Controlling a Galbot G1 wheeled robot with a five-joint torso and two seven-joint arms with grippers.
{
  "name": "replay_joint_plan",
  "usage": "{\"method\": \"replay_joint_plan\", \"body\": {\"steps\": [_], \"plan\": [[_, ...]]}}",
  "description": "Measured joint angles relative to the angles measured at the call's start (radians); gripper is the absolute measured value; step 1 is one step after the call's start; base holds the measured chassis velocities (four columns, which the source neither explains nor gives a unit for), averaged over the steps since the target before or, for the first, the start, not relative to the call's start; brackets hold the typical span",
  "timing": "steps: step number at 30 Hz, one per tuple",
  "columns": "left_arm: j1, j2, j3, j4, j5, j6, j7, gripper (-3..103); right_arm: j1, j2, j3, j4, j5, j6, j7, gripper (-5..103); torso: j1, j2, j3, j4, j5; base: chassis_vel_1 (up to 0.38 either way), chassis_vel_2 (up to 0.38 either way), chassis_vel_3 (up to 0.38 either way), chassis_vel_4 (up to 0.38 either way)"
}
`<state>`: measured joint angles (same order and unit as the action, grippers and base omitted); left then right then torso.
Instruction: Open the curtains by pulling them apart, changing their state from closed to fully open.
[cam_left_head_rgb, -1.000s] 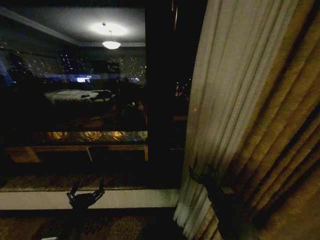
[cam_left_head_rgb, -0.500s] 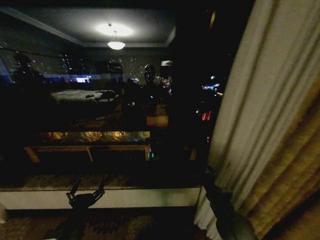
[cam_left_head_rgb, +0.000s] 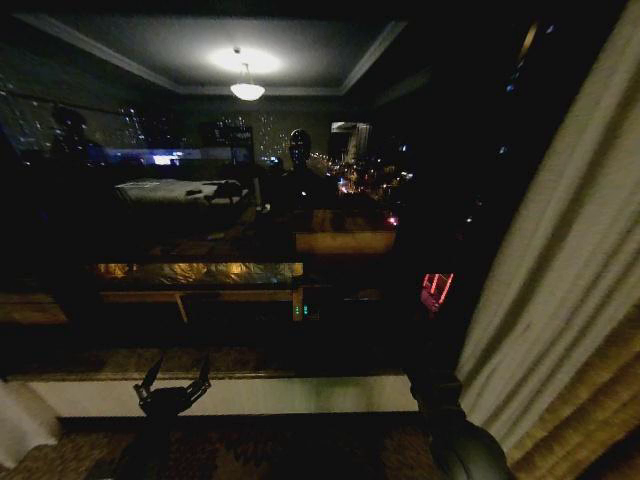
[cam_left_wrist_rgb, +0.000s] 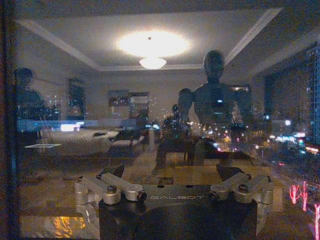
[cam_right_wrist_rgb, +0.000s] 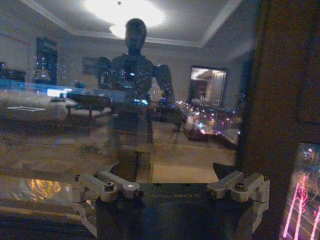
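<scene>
Both grippers, stamped "GALBOT", face the dark window glass (cam_left_head_rgb: 200, 200): left gripper (cam_left_head_rgb: 175, 375) spread open, right gripper (cam_right_wrist_rgb: 167, 175) likewise apart. Sheer cream pleated curtain (cam_left_head_rgb: 560, 290) now sits farther right than before, beside the golden-tan drape (cam_left_head_rgb: 600, 420).

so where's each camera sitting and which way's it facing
Head view: on the robot's head, looking forward and down at the dark window; left tool low, right arm by the sheer curtain.
Left wrist view: behind the open left tool, facing the glass.
Right wrist view: behind the open right tool, facing the glass.
Both wrist views share the robot's reflection.
</scene>
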<state>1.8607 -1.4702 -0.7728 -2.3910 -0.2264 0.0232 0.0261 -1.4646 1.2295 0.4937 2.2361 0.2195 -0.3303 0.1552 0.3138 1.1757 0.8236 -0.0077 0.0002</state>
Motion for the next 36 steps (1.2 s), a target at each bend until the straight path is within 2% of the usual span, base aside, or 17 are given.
{"method": "replay_joint_plan", "body": {"steps": [36], "plan": [[0.005, -0.005, -0.004, 0.014, 0.004, -0.016, 0.005, 100, 0.013, 0.003, -0.004, -0.038, -0.031, 0.011, -0.018, 100, 0.0, 0.0, 0.0, 0.0, -0.0002, 0.353, 0.355, -0.354, -0.349]]}}
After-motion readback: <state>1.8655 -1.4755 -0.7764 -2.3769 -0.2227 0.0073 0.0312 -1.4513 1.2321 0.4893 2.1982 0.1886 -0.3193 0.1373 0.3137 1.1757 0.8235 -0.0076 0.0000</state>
